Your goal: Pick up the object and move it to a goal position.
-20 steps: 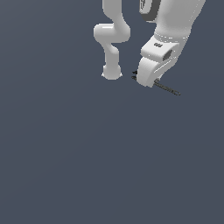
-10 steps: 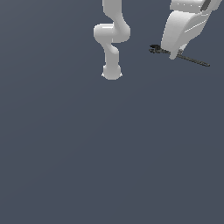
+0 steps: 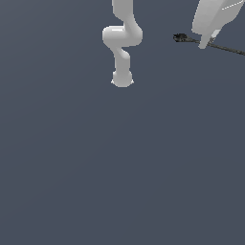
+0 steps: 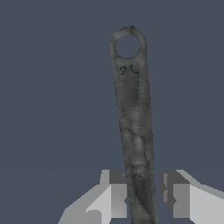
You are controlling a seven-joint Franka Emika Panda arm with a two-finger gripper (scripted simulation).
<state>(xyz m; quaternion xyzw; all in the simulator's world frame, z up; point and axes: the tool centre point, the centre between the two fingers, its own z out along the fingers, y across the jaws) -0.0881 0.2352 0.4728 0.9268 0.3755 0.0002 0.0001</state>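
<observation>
wrist view, nearest first: the end effector (image 4: 142, 199) has its two pale fingers (image 4: 114, 194) either side of the shaft of the object (image 4: 133, 122), a thin dark grey tool, and appears clenched on it; the finger on one side sits against the shaft, the other shows a narrow dark gap, so contact on that side is not certain. beyond the fingers the flat, mottled shaft runs out to a ring-shaped end with an open hole. in the exterior view the object (image 3: 203, 43) is held clear of the surface, lying close to level, its knobby dark head toward that view's left and the thin tail running off toward the right edge, under the white wrist at the top right. judgement: the step in hand is the carry to the goal. no goal marker shows in either view, so how far remains cannot be told. to do it well: keep the grip closed and steady, move smoothly, avoid quick wrist rotation, since a long thin tool gripped at one point along its length could pivot or slip between the pads. farther off, the arm's base (image 3: 122, 79) stands on the floor (image 3: 95, 182), a plain, flat, dark grey-blue surface with nothing else seen on it; no walls or other room features show.
</observation>
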